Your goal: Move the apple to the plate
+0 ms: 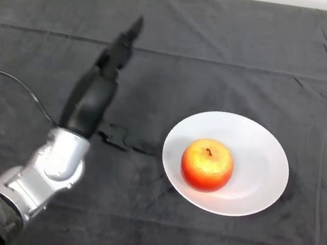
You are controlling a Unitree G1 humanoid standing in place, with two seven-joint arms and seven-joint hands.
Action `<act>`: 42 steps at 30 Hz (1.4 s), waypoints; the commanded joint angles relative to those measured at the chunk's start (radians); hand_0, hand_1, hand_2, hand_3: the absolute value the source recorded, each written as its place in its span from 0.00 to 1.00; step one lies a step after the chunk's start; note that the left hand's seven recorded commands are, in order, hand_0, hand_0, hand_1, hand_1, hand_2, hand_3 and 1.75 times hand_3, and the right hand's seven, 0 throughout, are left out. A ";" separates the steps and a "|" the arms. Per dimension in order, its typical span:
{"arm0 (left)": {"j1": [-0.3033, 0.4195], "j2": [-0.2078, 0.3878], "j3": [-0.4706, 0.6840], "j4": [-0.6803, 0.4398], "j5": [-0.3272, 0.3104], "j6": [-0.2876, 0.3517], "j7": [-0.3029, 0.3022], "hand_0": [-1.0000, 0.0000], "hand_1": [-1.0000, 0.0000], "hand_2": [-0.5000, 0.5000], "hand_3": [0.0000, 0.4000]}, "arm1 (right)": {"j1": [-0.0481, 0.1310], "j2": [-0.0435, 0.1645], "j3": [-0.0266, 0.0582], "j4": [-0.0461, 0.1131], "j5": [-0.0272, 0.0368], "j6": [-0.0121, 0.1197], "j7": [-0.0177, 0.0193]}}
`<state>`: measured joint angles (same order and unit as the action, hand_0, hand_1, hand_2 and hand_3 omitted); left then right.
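In the head view, a red and yellow apple point(207, 165) sits on a white plate point(264, 150). The apple rests a little left of the plate's middle, with its short brown stem pointing up. The plate lies flat on the desk point(235, 53), which is covered by a dark cloth.

The robot hand point(96, 97) is black and sits well to the left of the plate, apart from it. Its fingers point(126, 40) are spread wide apart, one pointing up toward the far side of the desk, the other pointing right, toward the plate. The robot hand holds nothing. The silver-grey arm point(52, 164) comes in lower down, to the left of the plate.
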<state>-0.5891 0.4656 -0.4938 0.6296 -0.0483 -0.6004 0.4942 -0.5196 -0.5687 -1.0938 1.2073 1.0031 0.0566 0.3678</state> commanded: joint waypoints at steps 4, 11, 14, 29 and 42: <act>0.096 0.102 0.098 -0.046 -0.040 -0.033 0.009 1.00 1.00 0.50 0.00 | 0.011 -0.006 -0.0017 -0.032 0.0181 0.000 -0.0002; 0.160 0.147 0.210 -0.062 -0.058 -0.051 0.022 1.00 1.00 0.50 0.00 | 0.012 -0.005 -0.0014 -0.034 0.0178 0.000 -0.0010; 0.184 0.157 0.253 -0.063 -0.062 -0.057 0.031 1.00 1.00 0.50 0.00 | 0.012 -0.005 -0.0012 -0.034 0.0177 0.000 -0.0013; 0.268 0.158 0.436 -0.030 -0.090 -0.085 0.059 1.00 1.00 0.50 0.00 | 0.012 -0.004 -0.0009 -0.037 0.0175 0.000 -0.0026; 0.325 0.183 0.593 0.007 -0.146 -0.099 0.040 1.00 1.00 0.50 0.00 | 0.012 -0.003 -0.0009 -0.037 0.0176 0.001 -0.0031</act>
<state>-0.2882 0.5928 0.0663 0.6106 -0.1909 -0.6820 0.5323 -0.5195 -0.5685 -1.0938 1.2073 1.0031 0.0566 0.3677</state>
